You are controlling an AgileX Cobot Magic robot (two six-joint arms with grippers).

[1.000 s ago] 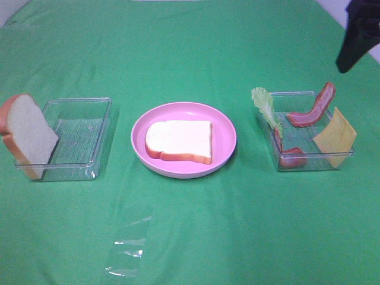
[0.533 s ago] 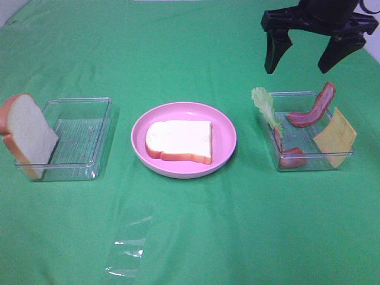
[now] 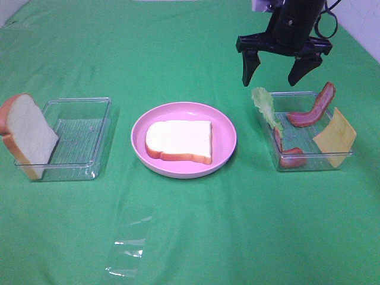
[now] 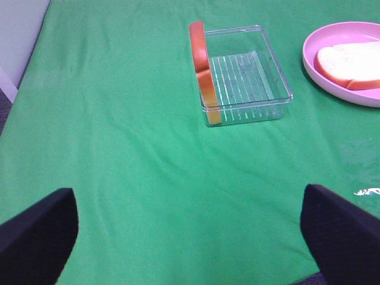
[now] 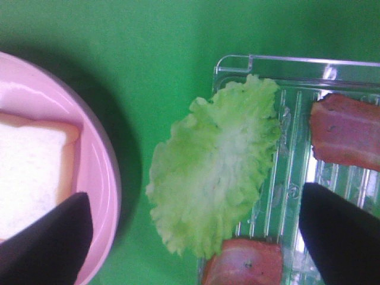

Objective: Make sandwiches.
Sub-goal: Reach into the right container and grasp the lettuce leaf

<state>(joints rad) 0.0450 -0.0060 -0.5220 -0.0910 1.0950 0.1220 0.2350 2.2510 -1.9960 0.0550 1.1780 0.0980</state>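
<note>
Hanging at the upper right of the overhead frame, the right gripper (image 3: 269,83) has its fingers spread wide, holding nothing. It sits just above the far edge of the right tray (image 3: 303,138), over the lettuce leaf (image 3: 265,107). A second ago only a dark piece of the arm showed in the upper right corner. Half a second ago the gripper was farther right and higher, and it has since shifted left and down.

The lettuce leaf leans on the tray's left wall, with the bacon strips (image 3: 313,110) and the cheese square (image 3: 335,136) to its right, none of them moved. One bread slice (image 3: 179,141) lies flat on the pink plate (image 3: 224,127) at centre. A second bread slice (image 3: 27,135) leans on the left tray (image 3: 83,133), as before.

In its wrist view the left gripper (image 4: 190,243) is also spread wide and empty, well apart from that tray.
</note>
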